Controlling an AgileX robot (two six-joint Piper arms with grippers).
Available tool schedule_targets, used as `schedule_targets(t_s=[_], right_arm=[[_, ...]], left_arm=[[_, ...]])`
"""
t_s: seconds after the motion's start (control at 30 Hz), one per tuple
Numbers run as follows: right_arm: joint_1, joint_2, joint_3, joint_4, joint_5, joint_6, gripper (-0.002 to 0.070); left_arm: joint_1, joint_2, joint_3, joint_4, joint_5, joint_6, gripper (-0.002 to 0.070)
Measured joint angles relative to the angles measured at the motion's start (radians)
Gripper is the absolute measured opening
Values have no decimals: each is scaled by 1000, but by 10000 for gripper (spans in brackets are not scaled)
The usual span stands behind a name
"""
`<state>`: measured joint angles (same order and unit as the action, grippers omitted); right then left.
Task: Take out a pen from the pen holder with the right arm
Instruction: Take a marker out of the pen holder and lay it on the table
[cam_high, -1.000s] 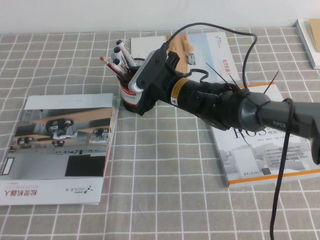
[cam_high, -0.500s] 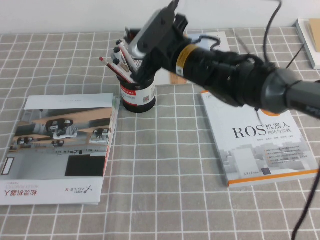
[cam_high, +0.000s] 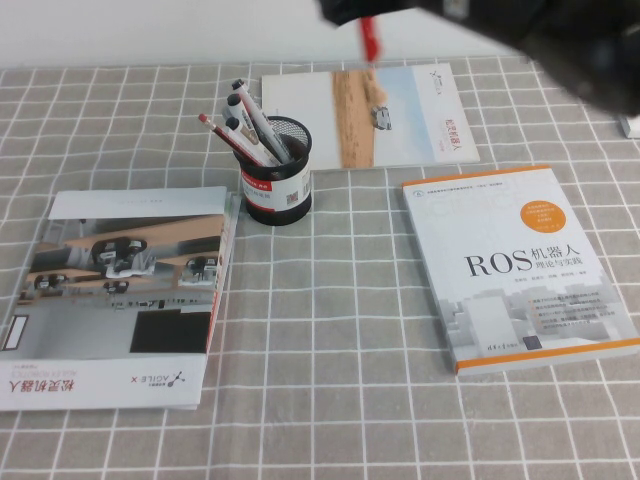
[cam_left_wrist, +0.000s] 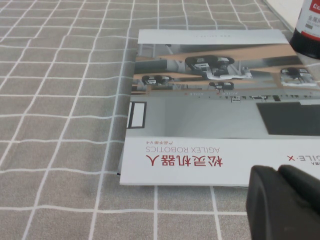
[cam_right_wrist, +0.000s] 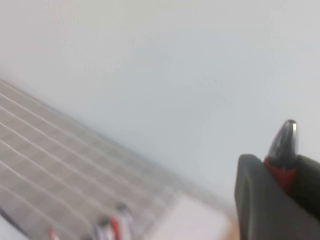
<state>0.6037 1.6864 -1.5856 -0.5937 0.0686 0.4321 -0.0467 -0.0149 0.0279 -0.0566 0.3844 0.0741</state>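
**Red pen is out of the holder, right arm's got it up high**

Readable text first. The book (cam_high: 520, 270) on the robot's right says "ROS 机器人" in big letters on a white cover with an orange edge; the smaller lines under it are too tiny to make out. The brochure (cam_high: 120, 300) on the left reads "松灵机器人" in red plus "AGILE X", and the left wrist view also gives "AGILEX ROBOTICS" under the red characters. The booklet (cam_high: 370, 115) at the back has some writing along one edge, but I can't read it.

The pen holder (cam_high: 275, 180) is a black mesh cup with a red and white label (print not legible). It sits between the brochure and the back booklet, just beside the brochure's far corner. A bunch of pens (cam_high: 250, 125) is in it, all leaning out toward the robot's left.

The red pen (cam_high: 369, 38) hangs in the air over the back of the table, above the back booklet and well clear of the holder. The right gripper (cam_right_wrist: 280, 167) is pinching it, red barrel squeezed between the dark jaws with the silver tip poking out.

The left gripper (cam_left_wrist: 281, 175) is back on the near side, short of the brochure and out of the high view, jaws pressed together, nothing in them. All of it sits on a grey checked tablecloth (cam_high: 330, 380)
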Motion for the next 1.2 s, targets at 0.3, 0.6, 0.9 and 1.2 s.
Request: schedule_targets(t_s=[0.3,0.6,0.9,1.2], right_arm=[[0,-134,0,360,572,-237,60],[0,-130,0,786,889,-522,60],[0,-46,0,808,947,-483,60],[-43,114,0,799,881,-407,60]], left_arm=[[0,0,0,0,0,0,-5],[0,0,0,0,0,0,-5],[0,0,0,0,0,0,-5],[0,0,0,0,0,0,-5]])
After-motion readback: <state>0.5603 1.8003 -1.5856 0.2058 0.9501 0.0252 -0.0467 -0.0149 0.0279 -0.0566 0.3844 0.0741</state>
